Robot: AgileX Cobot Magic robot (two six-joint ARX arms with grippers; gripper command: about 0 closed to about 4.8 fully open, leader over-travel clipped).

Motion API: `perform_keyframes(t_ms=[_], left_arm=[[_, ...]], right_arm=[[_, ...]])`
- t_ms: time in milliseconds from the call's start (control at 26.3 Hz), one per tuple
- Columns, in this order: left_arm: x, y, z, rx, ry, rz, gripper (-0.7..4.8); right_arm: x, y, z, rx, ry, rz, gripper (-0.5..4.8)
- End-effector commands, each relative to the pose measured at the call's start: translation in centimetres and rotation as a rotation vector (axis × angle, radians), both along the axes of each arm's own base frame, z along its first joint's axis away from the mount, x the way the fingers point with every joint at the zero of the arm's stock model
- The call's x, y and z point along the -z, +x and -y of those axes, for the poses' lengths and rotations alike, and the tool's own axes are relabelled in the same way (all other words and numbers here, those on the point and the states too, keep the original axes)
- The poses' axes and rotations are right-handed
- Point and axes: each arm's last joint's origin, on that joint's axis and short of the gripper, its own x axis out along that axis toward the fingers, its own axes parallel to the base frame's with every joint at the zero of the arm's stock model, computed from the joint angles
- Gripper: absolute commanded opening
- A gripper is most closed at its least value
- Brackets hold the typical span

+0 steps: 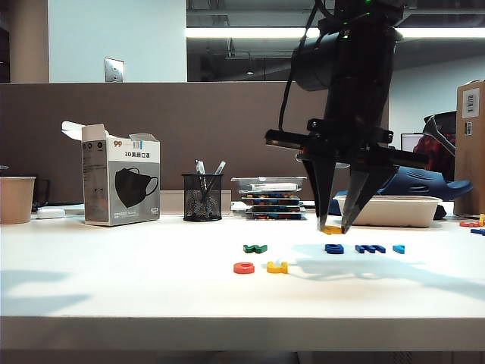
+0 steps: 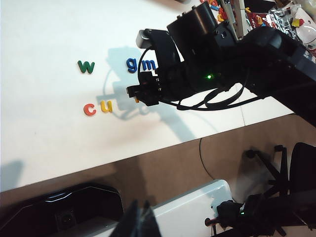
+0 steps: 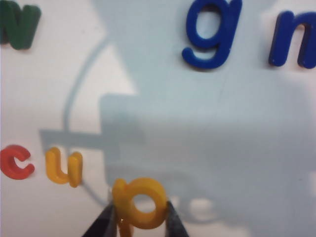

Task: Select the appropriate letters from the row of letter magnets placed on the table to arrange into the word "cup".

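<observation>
Yellow plastic, flat and small, the "p" (image 3: 140, 202) has a round loop with an open middle and a short stem. It sits between the 2 dark fingers (image 3: 101, 224) of the right gripper (image 1: 334, 226), which are closed against its 2 sides and hold it above the table (image 1: 151, 288); the exterior view shows it at the very fingertips. Just beside it on the white top lie the yellow "u" (image 3: 64, 167) and the red "c" (image 3: 16, 162), side by side. Farther off lie the green "w" (image 2: 86, 66), the dark blue "g" (image 3: 212, 34) and "m" (image 2: 148, 64). The left gripper (image 2: 139, 224) hangs well off the table's edge; its fingers are shut.
</observation>
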Motion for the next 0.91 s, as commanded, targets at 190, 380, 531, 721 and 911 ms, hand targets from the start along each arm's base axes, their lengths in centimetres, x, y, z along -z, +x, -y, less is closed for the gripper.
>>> perform_keyframes(t_ms=[190,380,531,721,911], left_arm=[[-0.1,-0.1,0.0,0.005,-0.005,0.010,-0.05],[-0.1,-0.1,0.0,0.005,-0.005,0.010,-0.05],[-0.1,-0.1,0.0,0.005,-0.005,0.010,-0.05],[-0.1,-0.1,0.0,0.005,-0.005,0.010,-0.05],[-0.1,-0.1,0.0,0.005,-0.005,0.010,-0.05]], right_arm=[[0.1,0.1,-0.4,-0.007,0.023,0.031,1.03],[1.0,-0.3,-0.7,-0.018,0.038,0.023,1.03],[2.2,-0.8,-0.8,-0.006,0.062,-0.002,1.03],[3.4,-1.2,-0.7,-0.008,0.056,-0.012,1.03],[4.4,-1.5,-0.6,-0.006,0.056,-0.004,1.03]])
